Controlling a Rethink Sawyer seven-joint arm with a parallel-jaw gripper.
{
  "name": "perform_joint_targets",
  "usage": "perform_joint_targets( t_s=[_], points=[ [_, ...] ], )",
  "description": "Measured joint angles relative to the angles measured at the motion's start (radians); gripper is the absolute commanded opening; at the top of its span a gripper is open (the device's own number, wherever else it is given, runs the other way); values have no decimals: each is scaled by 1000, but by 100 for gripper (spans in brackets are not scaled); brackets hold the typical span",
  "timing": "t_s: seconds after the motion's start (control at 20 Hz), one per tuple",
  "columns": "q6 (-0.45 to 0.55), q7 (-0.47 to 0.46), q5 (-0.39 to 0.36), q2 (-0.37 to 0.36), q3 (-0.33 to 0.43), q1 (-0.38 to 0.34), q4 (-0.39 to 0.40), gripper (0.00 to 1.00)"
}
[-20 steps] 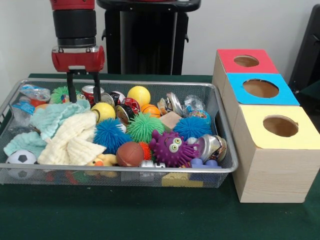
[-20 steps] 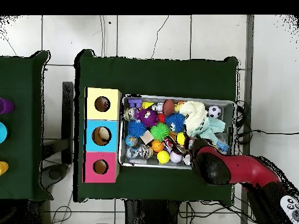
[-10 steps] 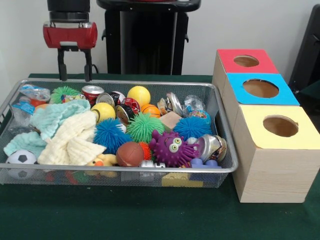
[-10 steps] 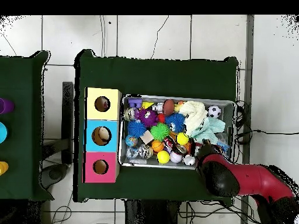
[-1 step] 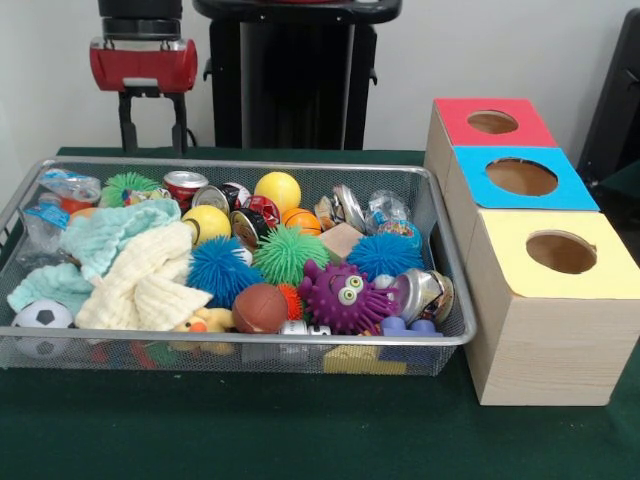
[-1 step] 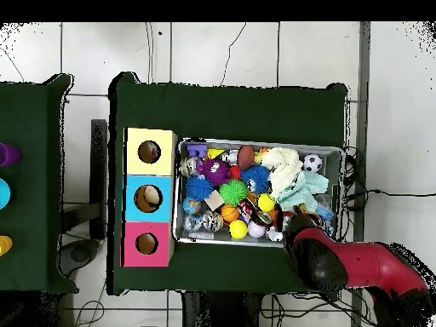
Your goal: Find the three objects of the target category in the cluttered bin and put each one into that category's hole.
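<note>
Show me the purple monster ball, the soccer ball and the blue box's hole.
purple monster ball [image 5: 343, 296], front view, its face by the eyes
soccer ball [image 5: 40, 316], front view, its top
blue box's hole [image 5: 521, 177], front view, opening's centre

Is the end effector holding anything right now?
No, the end effector hangs open and empty above the bin's far corner.

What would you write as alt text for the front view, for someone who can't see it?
A wire bin on a green table brims with toys, balls, cans and cloths, while a red pincer hangs open and empty above its back left corner. Right of the bin sit three wooden boxes with holes, topped red, blue and yellow.
</note>
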Motion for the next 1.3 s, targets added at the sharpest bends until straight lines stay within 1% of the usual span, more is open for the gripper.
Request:
perform_joint_targets(
  t_s=[0.3, 0.75, 1.0, 1.3],
  points=[
    [0, 0, -40, 21, -1, 13, 0, 100],
    [0, 0, -82, 48, -1, 9, 0, 100],
    [0, 0, -104, 69, -1, -4, 0, 100],
    [0, 0, -134, 94, -1, -38, 0, 100]
  ],
)
